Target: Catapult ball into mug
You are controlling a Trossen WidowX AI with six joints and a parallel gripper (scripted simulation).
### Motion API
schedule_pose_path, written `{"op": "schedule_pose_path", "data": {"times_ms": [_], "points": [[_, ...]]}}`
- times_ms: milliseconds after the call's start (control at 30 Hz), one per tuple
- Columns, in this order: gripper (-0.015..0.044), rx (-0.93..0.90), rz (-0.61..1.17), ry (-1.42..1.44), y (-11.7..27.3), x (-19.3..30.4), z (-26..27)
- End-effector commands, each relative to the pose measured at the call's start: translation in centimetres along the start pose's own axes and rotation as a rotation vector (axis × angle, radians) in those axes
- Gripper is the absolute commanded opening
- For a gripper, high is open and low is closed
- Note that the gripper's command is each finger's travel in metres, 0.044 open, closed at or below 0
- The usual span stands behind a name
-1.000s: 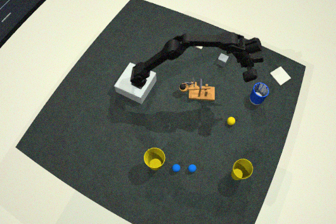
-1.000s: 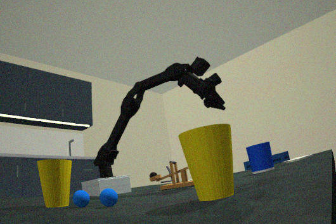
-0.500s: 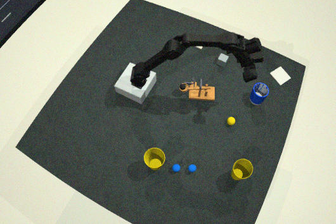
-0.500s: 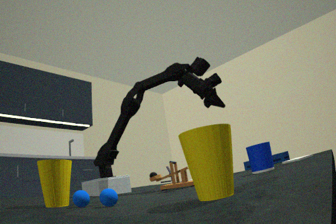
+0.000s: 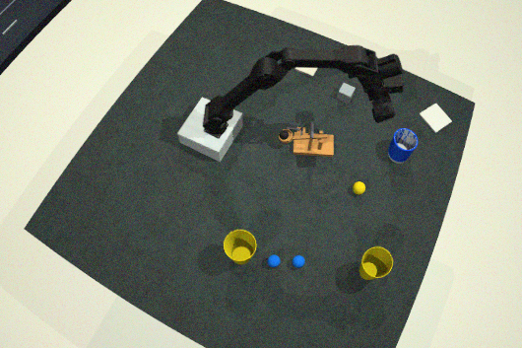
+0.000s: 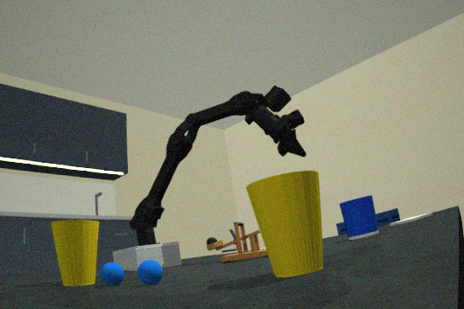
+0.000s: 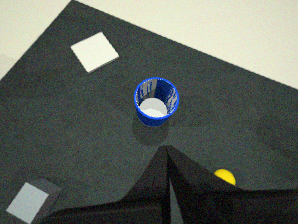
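The wooden catapult (image 5: 322,149) (image 6: 242,257) stands on the dark mat with its arm's cup end toward the robot base. A black ball (image 5: 284,135) (image 6: 211,241) sits in that cup. The blue mug (image 5: 400,152) (image 6: 360,218) (image 7: 155,121) stands upright beyond the catapult's other end; its white bottom shows in the wrist view, with no ball seen on it. My gripper (image 5: 384,116) (image 6: 304,155) (image 7: 165,151) is shut and empty, raised high above the mat on the mug's side of the catapult.
A yellow ball (image 5: 358,187) (image 7: 225,177) lies near the mug. Two yellow cups (image 5: 239,246) (image 5: 376,263) and two blue balls (image 5: 274,260) (image 5: 298,261) are farther off. A grey block (image 5: 347,90) (image 7: 28,202) and a white square (image 5: 435,117) (image 7: 95,52) also lie on the mat.
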State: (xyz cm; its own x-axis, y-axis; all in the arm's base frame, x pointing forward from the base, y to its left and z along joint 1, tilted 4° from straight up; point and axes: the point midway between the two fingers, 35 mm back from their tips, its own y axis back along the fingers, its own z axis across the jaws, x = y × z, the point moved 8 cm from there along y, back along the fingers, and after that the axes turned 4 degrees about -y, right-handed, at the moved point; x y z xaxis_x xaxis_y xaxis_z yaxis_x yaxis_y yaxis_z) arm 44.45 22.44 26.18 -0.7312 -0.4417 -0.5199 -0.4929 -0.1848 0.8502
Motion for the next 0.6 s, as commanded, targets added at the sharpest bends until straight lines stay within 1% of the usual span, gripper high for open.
{"op": "schedule_pose_path", "data": {"times_ms": [0, 567], "points": [[0.0, 0.009, 0.073, 0.071, -0.6, 1.5, 1.9], [0.0, 0.042, 0.362, 0.447, -1.6, 8.8, 8.0]]}}
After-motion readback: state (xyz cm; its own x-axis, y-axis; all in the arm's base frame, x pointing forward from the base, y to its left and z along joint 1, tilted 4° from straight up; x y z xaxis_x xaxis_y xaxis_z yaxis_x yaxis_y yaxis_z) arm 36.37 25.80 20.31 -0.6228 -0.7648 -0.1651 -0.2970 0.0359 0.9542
